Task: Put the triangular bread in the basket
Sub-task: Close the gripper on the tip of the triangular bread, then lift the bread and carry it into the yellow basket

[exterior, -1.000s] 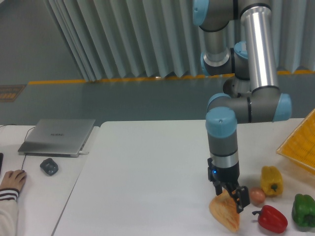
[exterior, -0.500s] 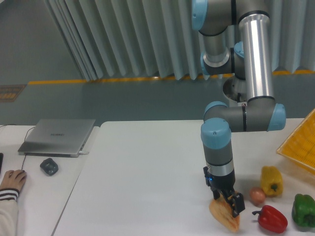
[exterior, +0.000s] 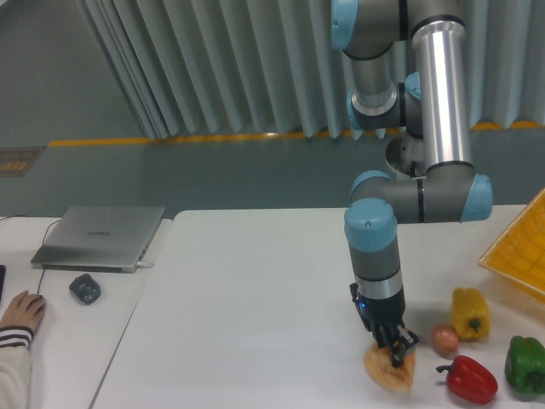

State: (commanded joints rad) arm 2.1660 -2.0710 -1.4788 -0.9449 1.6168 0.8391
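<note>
I see the white table (exterior: pixel 255 298) filling the bottom of the frame. My robot arm (exterior: pixel 443 102) comes down from the top right. The yellow basket (exterior: pixel 519 243) pokes in at the right edge, tilted. A silver laptop (exterior: pixel 100 235) lies at the left. The triangular bread (exterior: pixel 390 368) lies on the table at the bottom, right of the middle. My gripper (exterior: pixel 391 343) sits right on top of the bread, fingers touching it. I cannot tell if it is gripping. Next to the bread are a red pepper (exterior: pixel 470 380), a yellow pepper (exterior: pixel 469 313) and a small egg (exterior: pixel 444 339).
</note>
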